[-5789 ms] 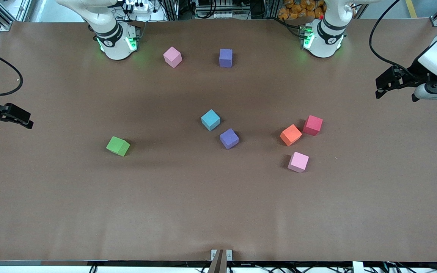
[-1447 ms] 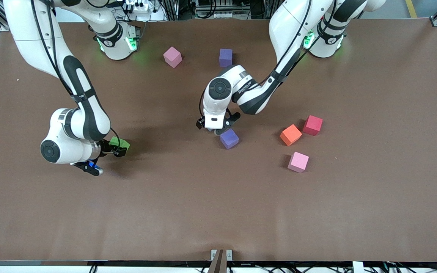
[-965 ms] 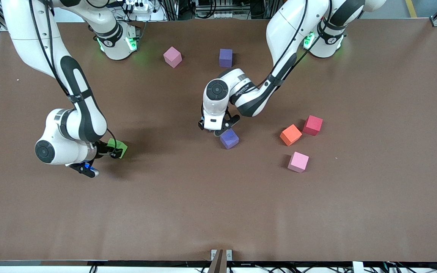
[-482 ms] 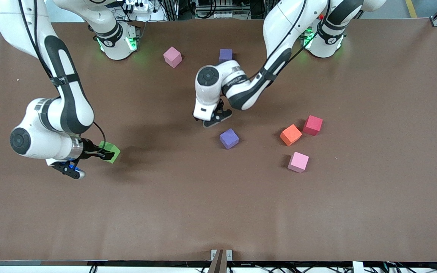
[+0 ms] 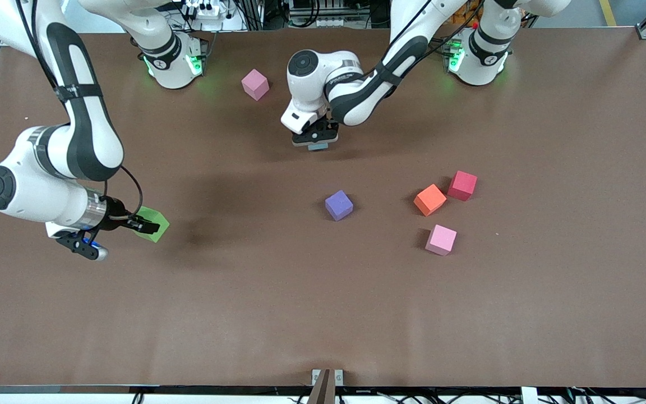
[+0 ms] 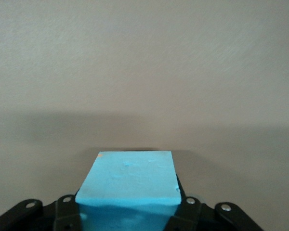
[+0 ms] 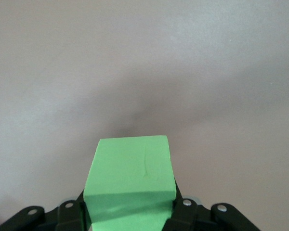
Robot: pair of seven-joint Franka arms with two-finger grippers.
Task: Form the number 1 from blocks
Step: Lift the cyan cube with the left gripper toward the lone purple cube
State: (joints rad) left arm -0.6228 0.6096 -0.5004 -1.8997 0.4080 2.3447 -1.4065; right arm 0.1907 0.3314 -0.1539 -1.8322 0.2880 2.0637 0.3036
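- Gripping the green block, the right gripper is hanging above the table toward the right arm's end, its fingers clamped on two opposite faces; in the right wrist view the green block is sitting square between the fingers.
- One pink block is lying near the right arm's base, turned corner-on to the front camera.
- The left gripper is holding the light blue block over mid-table, pinching it between closed fingers; in the left wrist view the light blue block is showing its flat top.
- A purple block is resting nearer the camera, rotated slightly.
- The orange block and red block are sitting just beside each other, both skewed.
- The second pink block is lying nearer the camera than those two.
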